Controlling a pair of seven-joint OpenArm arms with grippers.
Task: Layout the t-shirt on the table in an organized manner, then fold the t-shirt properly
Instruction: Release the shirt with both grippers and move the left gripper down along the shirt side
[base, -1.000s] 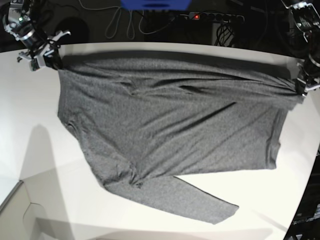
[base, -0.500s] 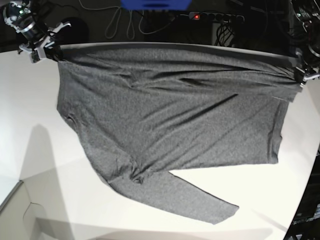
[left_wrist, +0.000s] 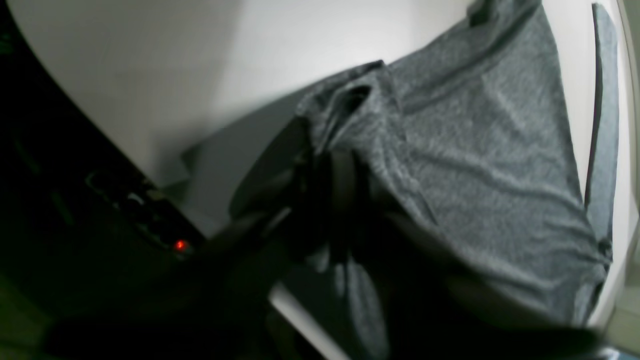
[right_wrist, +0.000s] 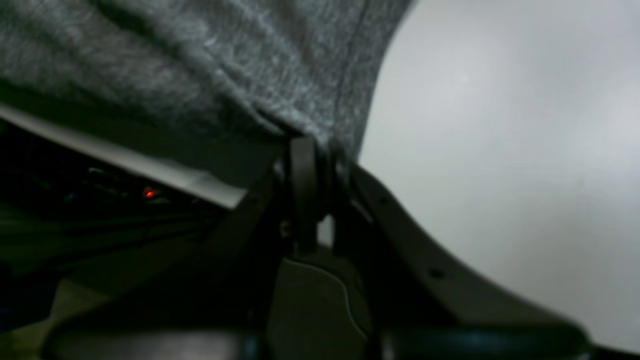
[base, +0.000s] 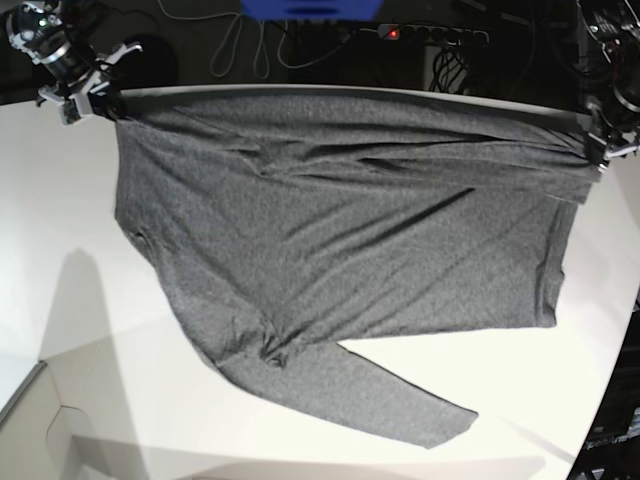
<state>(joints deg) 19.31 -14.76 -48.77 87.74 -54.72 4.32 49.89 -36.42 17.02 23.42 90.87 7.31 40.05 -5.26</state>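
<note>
Right gripper (right_wrist: 320, 145) is clamped on one corner of the t-shirt (base: 330, 250) at the table's (base: 60, 300) far edge. Left gripper (left_wrist: 325, 165) sits on the opposite far corner, gripping it. Shirt spreads flat between them, one sleeve trailing toward the near edge.
</note>
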